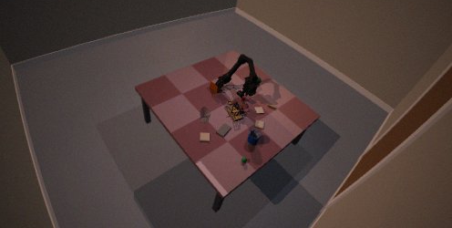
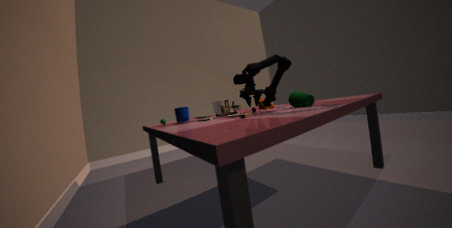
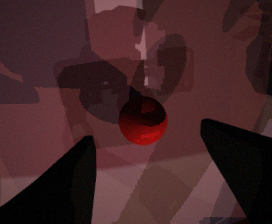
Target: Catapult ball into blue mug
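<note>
The red ball (image 1: 243, 98) (image 2: 253, 109) (image 3: 143, 121) rests on the table, on the arm's side of the catapult. My gripper (image 2: 253, 103) (image 3: 149, 134) is open above the ball and points down. In the wrist view the ball shows between the two fingertips, touching neither. The yellow-brown catapult (image 1: 234, 111) (image 2: 226, 108) stands on the table close to the gripper, with its cup empty as far as I can tell. The blue mug (image 1: 253, 138) (image 2: 181, 114) stands upright beyond the catapult, toward the table's near edge in the top view.
A green ball (image 1: 244, 160) (image 2: 163, 121) lies past the mug. A pale cup (image 1: 205, 117), a grey slab (image 1: 223, 130) and several cream tiles (image 1: 205, 137) surround the catapult. A small wooden bar (image 1: 272, 107) lies nearby. A green ridged object (image 2: 300, 99) and an orange object (image 1: 214, 87) are near the arm.
</note>
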### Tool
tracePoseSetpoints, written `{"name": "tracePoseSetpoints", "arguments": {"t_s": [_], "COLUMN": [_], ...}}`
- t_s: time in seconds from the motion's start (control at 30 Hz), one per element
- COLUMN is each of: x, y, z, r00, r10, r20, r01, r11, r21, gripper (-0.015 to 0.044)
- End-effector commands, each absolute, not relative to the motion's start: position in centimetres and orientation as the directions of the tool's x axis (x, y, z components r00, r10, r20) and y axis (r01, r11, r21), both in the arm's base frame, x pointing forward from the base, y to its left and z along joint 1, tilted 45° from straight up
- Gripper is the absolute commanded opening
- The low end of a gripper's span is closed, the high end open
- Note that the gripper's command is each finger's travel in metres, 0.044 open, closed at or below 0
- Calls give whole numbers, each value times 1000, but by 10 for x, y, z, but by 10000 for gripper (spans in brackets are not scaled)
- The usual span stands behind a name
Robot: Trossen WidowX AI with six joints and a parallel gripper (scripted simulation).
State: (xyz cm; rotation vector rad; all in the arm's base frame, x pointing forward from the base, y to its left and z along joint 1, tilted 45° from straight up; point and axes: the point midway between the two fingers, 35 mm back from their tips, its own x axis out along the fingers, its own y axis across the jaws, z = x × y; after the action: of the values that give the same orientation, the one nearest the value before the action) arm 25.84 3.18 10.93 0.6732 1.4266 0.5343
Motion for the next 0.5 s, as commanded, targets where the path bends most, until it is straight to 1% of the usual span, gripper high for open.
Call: {"name": "tracePoseSetpoints", "arguments": {"t_s": [0.0, 0.47], "x": [258, 259], "y": [38, 52], "z": [104, 90], "r00": [83, 83], "r10": [701, 703], "r20": [-708, -707], "r01": [65, 65], "r11": [705, 704], "r21": [706, 707], "gripper": [300, 300]}}
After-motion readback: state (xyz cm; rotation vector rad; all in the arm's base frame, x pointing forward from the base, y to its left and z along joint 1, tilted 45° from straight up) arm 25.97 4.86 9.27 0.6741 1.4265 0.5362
